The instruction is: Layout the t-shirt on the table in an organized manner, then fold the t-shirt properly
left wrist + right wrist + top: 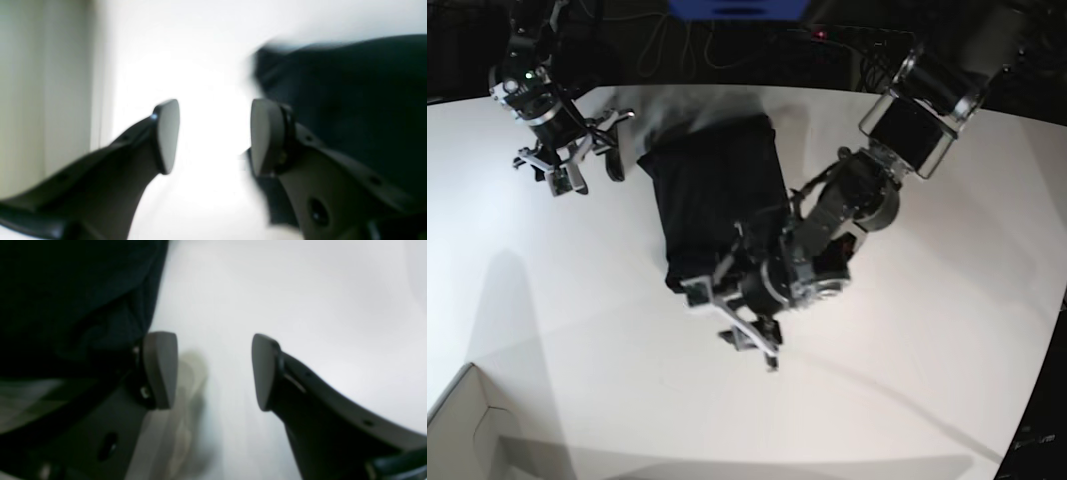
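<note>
Lying in the upper centre of the base view, the t-shirt (712,195) forms a compact dark rectangle on the table (927,330), its long sides running from the top of the frame toward the middle. Its upper edge looks rumpled and blurred.

At the garment's lower end, the left gripper (739,325) reaches in from the upper right, the arm bent at the elbow and angled down toward the lower left. In the left wrist view its fingers (166,135) stand apart with bare white table between them and nothing held; black cloth fills the right of that frame, behind the right finger.

The right gripper (587,160) sits in the upper left, just beside the shirt's upper left corner. Its pads (160,368) are spread wide over bare table, empty, with dark cloth at upper left.
</note>
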You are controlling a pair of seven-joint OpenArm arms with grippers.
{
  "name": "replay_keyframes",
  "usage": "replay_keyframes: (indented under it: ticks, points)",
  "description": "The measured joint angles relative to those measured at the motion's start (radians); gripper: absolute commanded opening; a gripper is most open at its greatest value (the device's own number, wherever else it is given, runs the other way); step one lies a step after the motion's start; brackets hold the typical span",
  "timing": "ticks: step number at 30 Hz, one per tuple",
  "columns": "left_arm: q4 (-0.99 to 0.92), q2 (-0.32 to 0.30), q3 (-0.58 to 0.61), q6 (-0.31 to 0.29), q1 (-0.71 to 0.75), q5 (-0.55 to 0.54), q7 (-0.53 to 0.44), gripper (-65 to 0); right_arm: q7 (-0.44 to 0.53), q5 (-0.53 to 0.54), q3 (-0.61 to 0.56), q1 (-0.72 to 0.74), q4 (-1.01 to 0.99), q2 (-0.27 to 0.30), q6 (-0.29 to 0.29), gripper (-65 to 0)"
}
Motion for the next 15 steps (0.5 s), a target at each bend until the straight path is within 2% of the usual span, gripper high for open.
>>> replay_keyframes:
  ticks: [3,6,8,12,15]
  points:
    - [0.035,0.003,-0.145,-0.002,0.060,0.000,0.015,-32.5,0.000,0.000,-0.005,0.006,0.000,0.000,0.000,-29.5]
    - [0.066,0.036,-0.294,-0.011,0.141,-0.018,0.116,-32.5,-0.002,0.001,-0.005,0.028,0.000,-0.006,0.000,-29.6]
    - [0.074,0.053,-0.411,-0.005,0.183,-0.004,0.170,-32.5,0.000,0.001,-0.005,0.038,-0.001,-0.026,0.000,-29.6]
    - [0.077,0.083,-0.644,-0.002,0.251,-0.005,0.180,-32.5,-0.002,0.000,-0.006,0.055,-0.013,-0.069,0.000,-29.6]
    - [0.076,0.085,-0.776,-0.005,0.285,-0.002,0.204,-32.5,0.000,0.002,-0.011,0.057,-0.032,-0.106,0.000,-29.6]
